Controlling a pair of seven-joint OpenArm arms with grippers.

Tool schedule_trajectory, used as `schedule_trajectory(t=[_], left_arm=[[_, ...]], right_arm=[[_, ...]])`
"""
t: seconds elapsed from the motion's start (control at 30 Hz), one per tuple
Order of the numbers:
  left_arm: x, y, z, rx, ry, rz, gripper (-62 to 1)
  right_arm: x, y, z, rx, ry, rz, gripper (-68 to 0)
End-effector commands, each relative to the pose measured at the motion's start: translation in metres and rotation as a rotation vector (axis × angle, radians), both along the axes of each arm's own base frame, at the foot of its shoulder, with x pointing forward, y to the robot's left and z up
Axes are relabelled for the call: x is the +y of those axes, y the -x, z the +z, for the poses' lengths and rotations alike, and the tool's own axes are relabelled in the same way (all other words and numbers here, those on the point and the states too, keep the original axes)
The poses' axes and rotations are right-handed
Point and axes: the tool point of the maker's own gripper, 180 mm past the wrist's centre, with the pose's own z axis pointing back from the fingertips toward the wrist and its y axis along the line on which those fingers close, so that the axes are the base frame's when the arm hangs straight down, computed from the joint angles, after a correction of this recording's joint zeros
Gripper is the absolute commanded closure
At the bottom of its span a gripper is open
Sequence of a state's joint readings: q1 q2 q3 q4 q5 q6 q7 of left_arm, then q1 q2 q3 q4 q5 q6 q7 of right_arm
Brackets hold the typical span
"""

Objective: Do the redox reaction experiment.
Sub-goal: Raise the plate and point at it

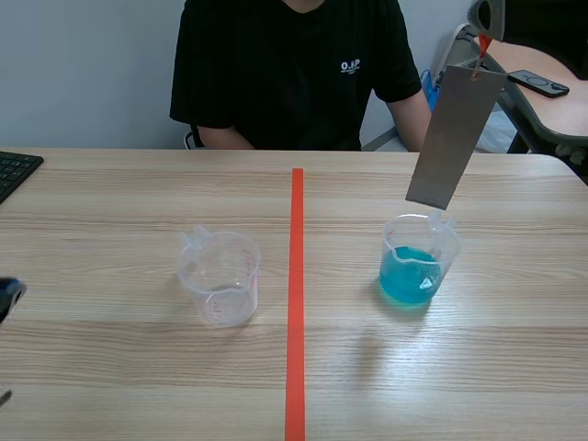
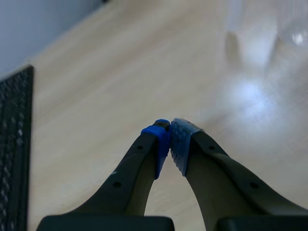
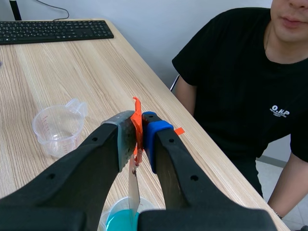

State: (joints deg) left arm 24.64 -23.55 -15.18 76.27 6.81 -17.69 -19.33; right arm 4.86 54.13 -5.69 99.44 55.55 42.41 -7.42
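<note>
The empty cup (image 1: 220,276) stands left of the red line, and the cup of blue water (image 1: 418,268) stands right of it. A grey metal strip (image 1: 455,138) hangs tilted just over the blue cup, with its low end by the far rim. I think it could bump that rim and tip the light cup. It could also slip from its little orange tab (image 3: 136,107) and splash.

Near, at the left, the left gripper (image 2: 169,139) is moving, pinched together on nothing. High on the far right, the right gripper (image 3: 139,126) squeezes the tab and points nearly level. A person (image 1: 294,73) sits beyond.
</note>
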Motion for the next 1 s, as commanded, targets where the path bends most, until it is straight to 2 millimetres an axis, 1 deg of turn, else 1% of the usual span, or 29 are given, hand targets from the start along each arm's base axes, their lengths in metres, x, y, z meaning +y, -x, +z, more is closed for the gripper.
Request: schedule_trajectory(t=[0.0, 0.1, 0.23, 0.4, 0.53, 0.67, 0.87, 0.97], left_arm=[[-0.005, -0.017, 0.018, -0.054, 0.018, -0.032, -4.1], [-0.022, -0.040, 0.038, -0.102, 0.058, -0.104, -4.1], [-0.058, -0.064, 0.059, -0.144, 0.104, -0.226, -4.0], [-0.111, -0.089, 0.074, -0.159, 0.127, -0.352, -4.0], [-0.159, -0.103, 0.084, -0.163, 0.155, -0.433, -4.0], [-0.193, -0.112, 0.082, -0.153, 0.203, -0.479, -4.0], [-0.237, -0.125, 0.064, -0.090, 0.289, -0.522, -4.0], [-0.258, -0.128, 0.061, -0.074, 0.325, -0.556, -4.1]], right_arm=[[-0.002, 0.000, 0.013, -0.036, -0.003, 0.006, -1.5], [-0.002, 0.000, 0.013, -0.036, -0.003, 0.006, -1.5], [-0.002, 0.000, 0.013, -0.036, -0.003, 0.006, -1.5], [-0.002, 0.000, 0.013, -0.036, -0.002, 0.006, -1.5], [-0.002, 0.000, 0.013, -0.036, -0.002, 0.006, -1.5], [-0.002, 0.000, 0.013, -0.036, -0.002, 0.005, -1.5], [-0.002, -0.001, 0.012, -0.032, 0.001, 0.004, -1.5], [-0.002, -0.001, 0.011, -0.031, 0.003, 0.003, -1.5]])
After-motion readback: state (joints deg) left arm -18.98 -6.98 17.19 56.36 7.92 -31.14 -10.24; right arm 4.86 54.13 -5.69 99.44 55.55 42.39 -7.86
